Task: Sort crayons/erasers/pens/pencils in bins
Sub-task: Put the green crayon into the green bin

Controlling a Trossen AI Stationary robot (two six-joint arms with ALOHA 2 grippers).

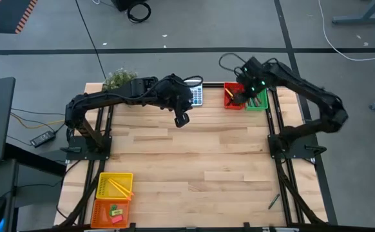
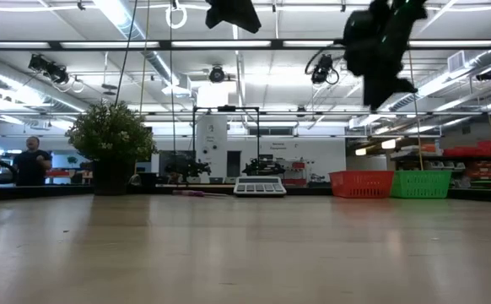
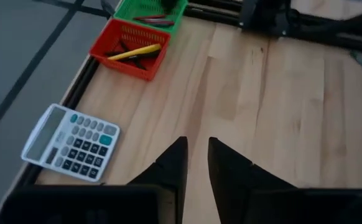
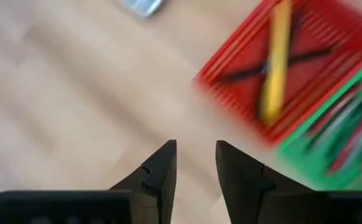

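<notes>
My right gripper (image 1: 240, 98) (image 4: 196, 168) is open and empty. It hangs above the table at the far right, beside the red bin (image 1: 233, 96) (image 4: 293, 68). That bin holds the yellow pen (image 4: 274, 62) and dark pens. The green bin (image 1: 258, 98) (image 4: 336, 143) next to it holds red and grey-green crayons. My left gripper (image 1: 182, 120) (image 3: 196, 162) is narrowly open and empty, raised over the far middle of the table. At the near left, the yellow bin (image 1: 115, 185) holds pencils. The orange bin (image 1: 110, 212) holds erasers.
A grey calculator (image 1: 196, 94) (image 3: 69, 142) lies at the far edge left of the red bin. A potted plant (image 1: 119, 78) stands at the far left. A thin dark stick (image 1: 274, 201) lies by the right frame rail, on the tabletop. Bare wood spans the table's middle.
</notes>
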